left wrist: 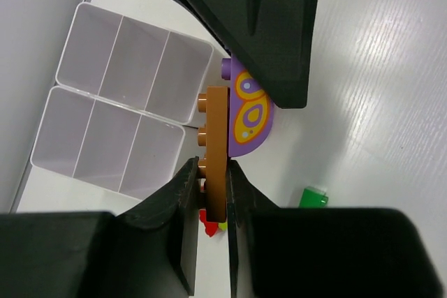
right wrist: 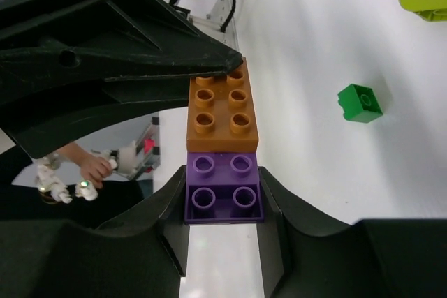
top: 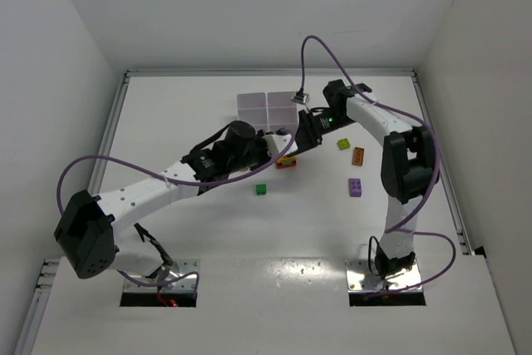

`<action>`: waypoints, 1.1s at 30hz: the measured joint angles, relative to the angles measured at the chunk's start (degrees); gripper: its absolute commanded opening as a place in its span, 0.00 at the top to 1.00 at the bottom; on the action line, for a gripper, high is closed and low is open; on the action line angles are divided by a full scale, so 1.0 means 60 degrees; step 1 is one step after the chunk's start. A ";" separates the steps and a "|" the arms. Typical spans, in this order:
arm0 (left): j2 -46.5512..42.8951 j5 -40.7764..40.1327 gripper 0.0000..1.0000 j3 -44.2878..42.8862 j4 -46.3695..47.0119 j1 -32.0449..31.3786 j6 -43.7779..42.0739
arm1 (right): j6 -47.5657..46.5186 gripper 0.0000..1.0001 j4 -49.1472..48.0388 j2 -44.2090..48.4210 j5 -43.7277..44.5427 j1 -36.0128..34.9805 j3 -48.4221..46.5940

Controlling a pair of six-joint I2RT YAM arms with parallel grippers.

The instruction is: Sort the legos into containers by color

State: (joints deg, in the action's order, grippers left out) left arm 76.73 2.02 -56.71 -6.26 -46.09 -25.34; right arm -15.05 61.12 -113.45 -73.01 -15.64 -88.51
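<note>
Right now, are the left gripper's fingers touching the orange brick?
Touching. The left wrist view shows the left gripper with its fingers pressed flat against both sides of the orange brick, no gap.

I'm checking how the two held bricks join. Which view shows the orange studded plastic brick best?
The right wrist view: the orange studded plastic brick faces the camera studs-first, joined to the purple studded brick. The left wrist view shows it edge-on, pinched in the left hand. The top external view does not show it clearly.
</note>
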 measured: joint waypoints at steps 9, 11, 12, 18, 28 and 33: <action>0.1053 -0.1279 1.00 -0.0463 0.1016 0.0084 0.0630 | -0.2069 1.00 0.1275 0.1530 0.0506 0.0025 0.1898; 0.1621 -0.1395 1.00 -0.0965 0.1147 0.0222 0.0863 | -0.2568 1.00 0.1825 0.2014 0.0688 0.0106 0.2568; 0.1818 -0.1373 1.00 -0.1151 0.1177 0.0280 0.0954 | -0.2783 1.00 0.2025 0.2204 0.0812 0.0193 0.2918; 0.3202 -0.0302 1.00 -0.2790 0.0892 0.0404 0.1872 | -0.1993 1.00 0.1264 0.3151 0.2677 0.1865 0.4433; 0.5603 0.1960 0.99 -0.4510 0.0426 0.0259 0.3330 | -0.0699 1.00 -0.0648 0.4648 0.6743 0.4109 0.4845; 0.6816 0.2430 0.95 -0.5661 0.0211 -0.0157 0.3490 | -0.0849 1.00 -0.0601 0.4288 0.8306 0.4743 0.4929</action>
State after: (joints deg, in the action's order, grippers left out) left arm 117.62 16.60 -90.67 -4.99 -47.03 -4.40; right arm -20.14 57.52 -87.72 -23.18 12.82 -58.94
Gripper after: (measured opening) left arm 0.215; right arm 0.373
